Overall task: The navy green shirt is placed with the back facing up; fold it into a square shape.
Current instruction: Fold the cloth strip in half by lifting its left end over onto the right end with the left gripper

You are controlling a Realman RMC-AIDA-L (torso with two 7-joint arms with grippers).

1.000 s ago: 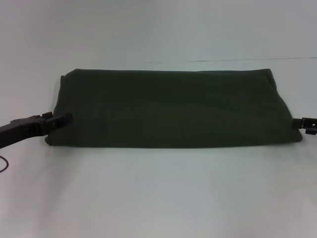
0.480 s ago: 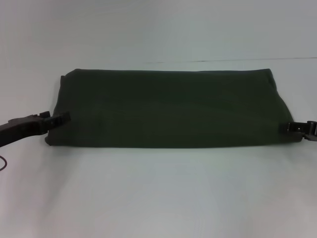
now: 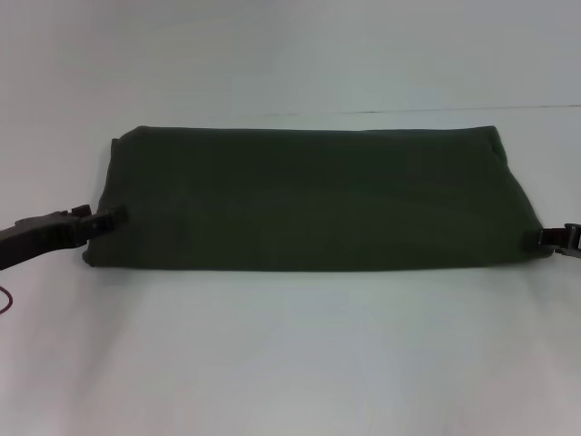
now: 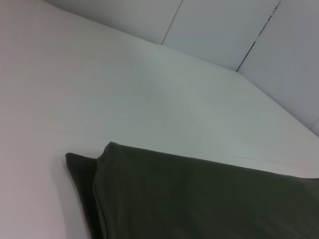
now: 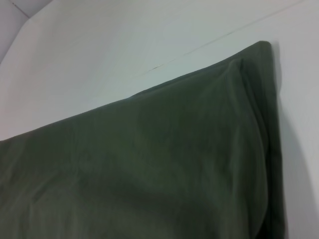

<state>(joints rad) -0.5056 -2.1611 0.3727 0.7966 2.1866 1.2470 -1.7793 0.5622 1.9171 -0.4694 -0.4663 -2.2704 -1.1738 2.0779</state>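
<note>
The navy green shirt (image 3: 309, 200) lies flat on the white table (image 3: 290, 363), folded into a long, wide band with its plain side up. My left gripper (image 3: 113, 219) is low at the shirt's left end, open just above the cloth near the front corner. At the right end, near the front corner, my right gripper (image 3: 543, 238) meets the cloth's edge. The left wrist view shows the shirt's (image 4: 199, 199) far left corner with a layered fold. In the right wrist view I see the shirt (image 5: 149, 164) and its far right corner.
A thin seam line (image 3: 408, 112) runs across the table behind the shirt. Pale wall panels (image 4: 224, 25) stand beyond the table in the left wrist view. A thin reddish cable (image 3: 5, 298) shows at the left border.
My left gripper has drawn back a little to the left along the shirt's end. My right gripper moved in and down onto the right end, then slid back slightly to the right.
</note>
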